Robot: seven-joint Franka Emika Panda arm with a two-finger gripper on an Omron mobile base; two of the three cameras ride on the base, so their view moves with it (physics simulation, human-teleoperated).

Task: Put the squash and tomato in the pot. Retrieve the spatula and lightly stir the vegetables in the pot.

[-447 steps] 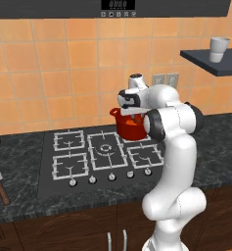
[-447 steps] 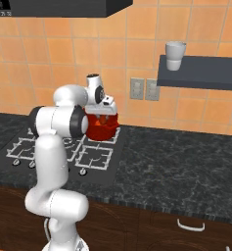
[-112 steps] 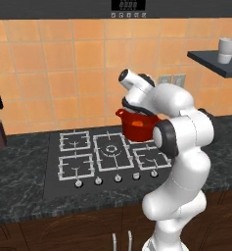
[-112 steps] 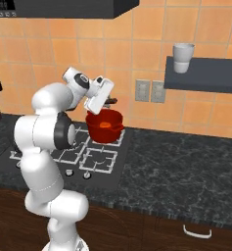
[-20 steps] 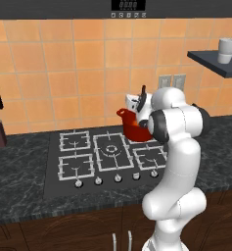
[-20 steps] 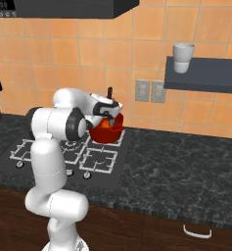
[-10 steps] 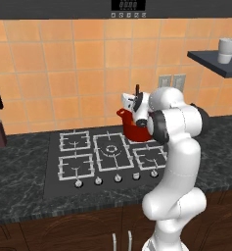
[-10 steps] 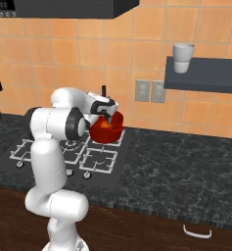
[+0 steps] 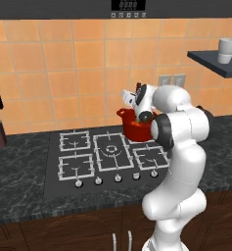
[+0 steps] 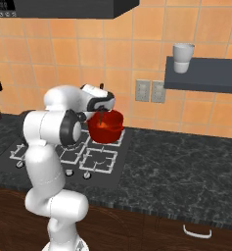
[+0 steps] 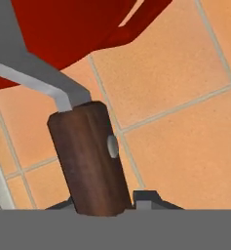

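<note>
Spatula's (image 11: 90, 161) round brown wooden handle sits clamped in the tool (image 11: 109, 205).

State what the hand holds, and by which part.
The hand holds the spatula by its wooden handle, blade reaching to the pot.

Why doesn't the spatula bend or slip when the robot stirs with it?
The spatula probably stays stiff: thick wooden handle, metal neck. It likely won't slip, since the gripper squeezes the handle's end. It looks light, so easy to wave over the pot.
</note>
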